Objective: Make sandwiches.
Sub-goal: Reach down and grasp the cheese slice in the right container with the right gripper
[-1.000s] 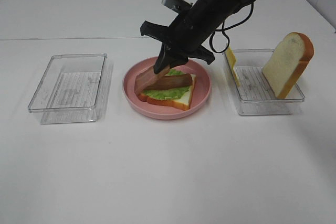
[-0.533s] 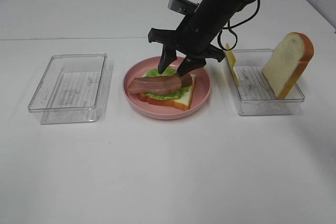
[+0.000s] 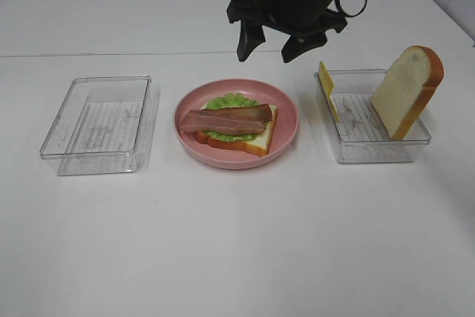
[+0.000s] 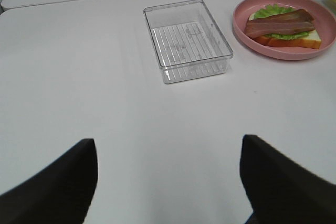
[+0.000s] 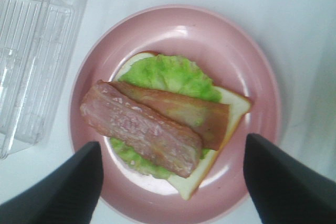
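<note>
The right gripper [image 3: 267, 51] has lifted clear of the sandwich [image 3: 236, 128]. 1 second ago it was down over the plate, clamped on a tilted bacon strip; now its jaws are spread wide and hold nothing, and it hangs high above the far rim of the pink plate [image 3: 288, 133]. The strip it let go now lies flat. In the right wrist view the 2 bacon strips [image 5: 152, 127] lie side by side and overlap a little, across the lettuce [image 5: 170, 72], which sits on the bottom slice [image 5: 236, 106]. The sandwich has no top and sits near the middle of the plate, between the 2 clear trays. The right tray [image 3: 371, 154] holds a bread slice [image 3: 408, 88] standing on edge against its far right corner. A yellow cheese slice [image 3: 326, 87] stands upright against the wall nearest the plate. The left tray [image 3: 96, 164] shows only its ribbed floor. The right arm stretches over the table's far side, with its jaws by the plate's far rim, touching neither the plate nor the right tray. The left gripper [image 4: 168, 145] also has its jaws apart and empty. It hovers over the bare white table [image 3: 237, 250], well apart from the left tray, which lies ahead of it with the plate beyond.
</note>
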{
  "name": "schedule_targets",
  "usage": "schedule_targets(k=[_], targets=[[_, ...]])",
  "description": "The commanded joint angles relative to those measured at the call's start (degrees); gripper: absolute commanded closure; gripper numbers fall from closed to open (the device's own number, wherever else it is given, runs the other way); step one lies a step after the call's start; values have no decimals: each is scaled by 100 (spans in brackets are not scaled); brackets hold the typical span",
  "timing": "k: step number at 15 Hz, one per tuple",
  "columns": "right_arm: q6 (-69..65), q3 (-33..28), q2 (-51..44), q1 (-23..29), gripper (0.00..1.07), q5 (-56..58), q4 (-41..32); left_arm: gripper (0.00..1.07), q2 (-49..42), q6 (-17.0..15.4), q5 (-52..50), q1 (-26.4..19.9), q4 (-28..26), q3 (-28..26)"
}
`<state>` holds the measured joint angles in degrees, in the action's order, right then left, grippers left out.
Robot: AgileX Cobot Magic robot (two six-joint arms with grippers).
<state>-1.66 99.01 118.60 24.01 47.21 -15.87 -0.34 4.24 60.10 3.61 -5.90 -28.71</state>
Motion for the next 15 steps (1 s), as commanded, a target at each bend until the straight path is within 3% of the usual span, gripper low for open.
schedule_targets(k=[1,4,15], targets=[[-367,11,-338,-23,37,212,791,34,-126,-23,-52,11,11,6],[-670,298,-361,-46,37,682,1839,34,-126,-23,-52,11,11,6],[-430,877,670,-819,37,716,1473,34,-126,-34,-52,11,11,6]])
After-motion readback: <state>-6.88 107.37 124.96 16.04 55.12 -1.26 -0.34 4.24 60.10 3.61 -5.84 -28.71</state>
